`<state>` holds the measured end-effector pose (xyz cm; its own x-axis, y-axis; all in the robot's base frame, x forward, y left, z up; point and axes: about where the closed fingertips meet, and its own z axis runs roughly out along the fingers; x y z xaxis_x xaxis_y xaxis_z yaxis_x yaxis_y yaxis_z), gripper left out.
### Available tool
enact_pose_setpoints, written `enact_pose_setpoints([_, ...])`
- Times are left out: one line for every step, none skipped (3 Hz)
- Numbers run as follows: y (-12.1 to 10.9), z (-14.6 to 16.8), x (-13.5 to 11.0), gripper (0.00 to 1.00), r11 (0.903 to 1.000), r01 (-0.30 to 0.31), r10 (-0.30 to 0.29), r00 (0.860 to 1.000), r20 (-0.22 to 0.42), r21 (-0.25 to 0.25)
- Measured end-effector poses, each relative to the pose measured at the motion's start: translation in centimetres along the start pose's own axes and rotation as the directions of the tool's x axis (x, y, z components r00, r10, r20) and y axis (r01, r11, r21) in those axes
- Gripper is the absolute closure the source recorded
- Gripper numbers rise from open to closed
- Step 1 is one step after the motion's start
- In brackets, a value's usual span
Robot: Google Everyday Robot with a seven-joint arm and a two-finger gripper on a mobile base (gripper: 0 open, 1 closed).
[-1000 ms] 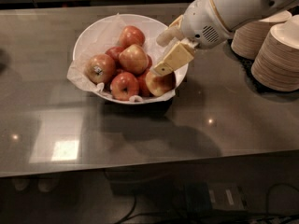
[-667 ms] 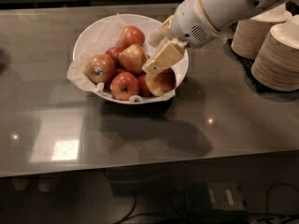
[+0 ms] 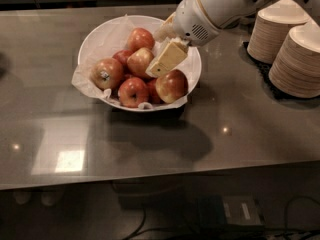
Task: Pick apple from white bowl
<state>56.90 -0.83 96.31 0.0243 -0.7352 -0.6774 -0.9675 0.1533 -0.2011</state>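
The white bowl (image 3: 93, 36), lined with crumpled white paper, stands on the grey table and holds several apples. The pale yellow-gold apple (image 3: 138, 62) lies in the middle of the pile. An apple with a whitish sticker (image 3: 106, 73) lies at the left, and redder apples lie behind (image 3: 141, 38) and in front (image 3: 132, 91). My gripper (image 3: 154, 55) reaches in from the upper right, over the bowl's right half. Its cream fingers (image 3: 168, 59) stand apart, with the tips right next to the pale apple's right side. It holds nothing.
Two stacks of beige paper bowls (image 3: 276, 30) (image 3: 300, 59) stand on a dark mat at the table's right, close behind my arm (image 3: 215, 6). Another red apple (image 3: 171, 85) lies under the gripper at the bowl's right rim. The table's front edge runs along the bottom.
My gripper has moved left, from the bowl's right rim in towards the pale apple at the middle. The apples have not moved.
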Motion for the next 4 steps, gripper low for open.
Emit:
enact_pose_setpoints([-1.2,1.2,0.1,0.31,0.9999,0.011,-0.011,1.000,-0.022,0.007])
enact_pose_setpoints([-2.0,2.7,0.5,0.32,1.0000,0.007,-0.007,0.999,-0.040,0.004])
enact_pose_setpoints([-2.6,4.0,0.5,0.32,1.0000,0.002,-0.003,0.999,-0.049,-0.006])
enact_pose_setpoints([-2.7,5.1,0.1,0.39,0.9983,-0.033,0.032,0.999,-0.031,-0.047])
